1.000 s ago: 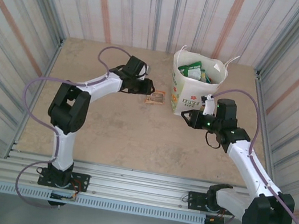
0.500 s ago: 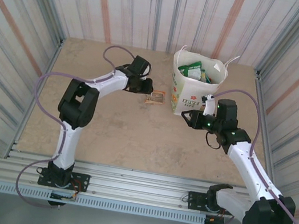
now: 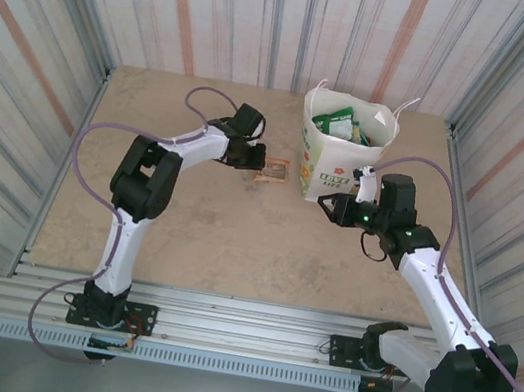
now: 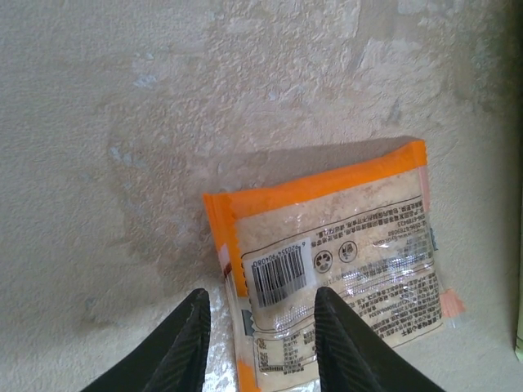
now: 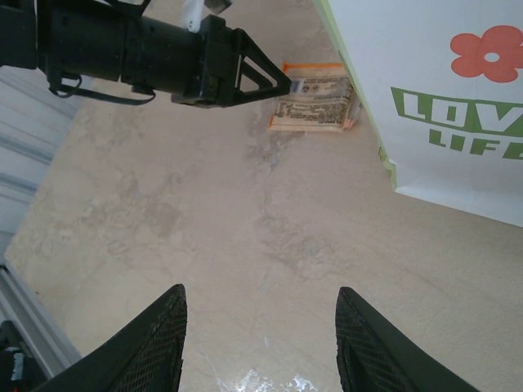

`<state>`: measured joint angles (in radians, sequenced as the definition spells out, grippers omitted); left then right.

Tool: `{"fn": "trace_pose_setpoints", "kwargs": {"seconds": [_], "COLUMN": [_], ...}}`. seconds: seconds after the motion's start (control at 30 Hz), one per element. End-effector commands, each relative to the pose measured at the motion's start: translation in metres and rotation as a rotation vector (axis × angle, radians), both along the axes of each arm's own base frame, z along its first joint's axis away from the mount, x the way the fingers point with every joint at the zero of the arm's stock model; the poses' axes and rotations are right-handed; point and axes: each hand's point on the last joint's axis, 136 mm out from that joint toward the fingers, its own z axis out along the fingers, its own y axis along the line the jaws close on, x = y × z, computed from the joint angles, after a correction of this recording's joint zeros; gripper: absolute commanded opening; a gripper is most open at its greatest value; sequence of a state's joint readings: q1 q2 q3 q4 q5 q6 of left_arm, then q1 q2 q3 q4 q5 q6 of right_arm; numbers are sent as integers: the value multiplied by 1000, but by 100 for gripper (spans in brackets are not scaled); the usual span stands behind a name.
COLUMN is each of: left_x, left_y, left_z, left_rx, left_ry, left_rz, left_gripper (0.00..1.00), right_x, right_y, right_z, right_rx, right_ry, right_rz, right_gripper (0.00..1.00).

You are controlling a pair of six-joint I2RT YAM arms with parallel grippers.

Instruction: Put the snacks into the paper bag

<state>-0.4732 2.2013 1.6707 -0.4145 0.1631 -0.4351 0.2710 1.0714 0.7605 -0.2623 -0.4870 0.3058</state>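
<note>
Beige bench (image 3: pixel 234 242) carries the small orange packet (image 4: pixel 343 245) flat, just left of the paper bag (image 3: pixel 334 163). At the packet's left edge the left claw (image 4: pixel 261 298) straddles it, jaws apart. Beside the bag, the right claw (image 5: pixel 260 292) hangs over bare bench, jaws apart.

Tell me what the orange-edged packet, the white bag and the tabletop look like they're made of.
Packet: thin plastic film, glossy; it glints, and its seemingly clear middle shows pale contents. Bag: probably matte paper, white with printed green letters and a crisp folded edge. Tabletop: mottled beige, rough-textured, maybe stone-look laminate or board; can't tell.
</note>
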Motion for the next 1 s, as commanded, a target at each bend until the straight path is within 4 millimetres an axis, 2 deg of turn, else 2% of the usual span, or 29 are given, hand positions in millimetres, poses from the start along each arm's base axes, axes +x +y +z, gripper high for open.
{"fn": "trace_pose_setpoints", "kwargs": {"seconds": [0.0, 0.17, 0.27, 0.47, 0.57, 0.7, 0.73, 0.77, 0.97], "left_x": [5, 6, 7, 7, 5, -3, -6, -8, -33], "left_y": [-6, -6, -8, -10, -8, -5, -4, -3, 7], "left_z": [-7, -15, -18, -10, 5, 34, 36, 56, 101], "left_rx": [1, 5, 2, -11, -15, -30, -30, -44, -82], "left_ry": [2, 14, 18, 6, -23, -78, -81, -120, -215], "left_rz": [4, 6, 2, -10, -19, -42, -48, -56, -99], "left_gripper": [38, 36, 31, 6, 0, 0, 0, 0, 0], "right_x": [-4, -4, -4, -4, -4, -2, -2, -2, -3], "right_y": [-1, -1, -1, -2, -2, -2, -2, -2, 3], "right_z": [2, 1, 3, 8, 12, 22, 24, 27, 37], "right_rx": [-22, -25, -24, -23, -22, -12, -9, -5, 20], "right_ry": [-20, -15, -21, -43, -58, -96, -105, -116, -145], "right_rz": [5, 9, 9, 8, 8, 5, 6, 6, 30], "right_gripper": [50, 50, 49, 49, 49, 50, 50, 50, 51]}}
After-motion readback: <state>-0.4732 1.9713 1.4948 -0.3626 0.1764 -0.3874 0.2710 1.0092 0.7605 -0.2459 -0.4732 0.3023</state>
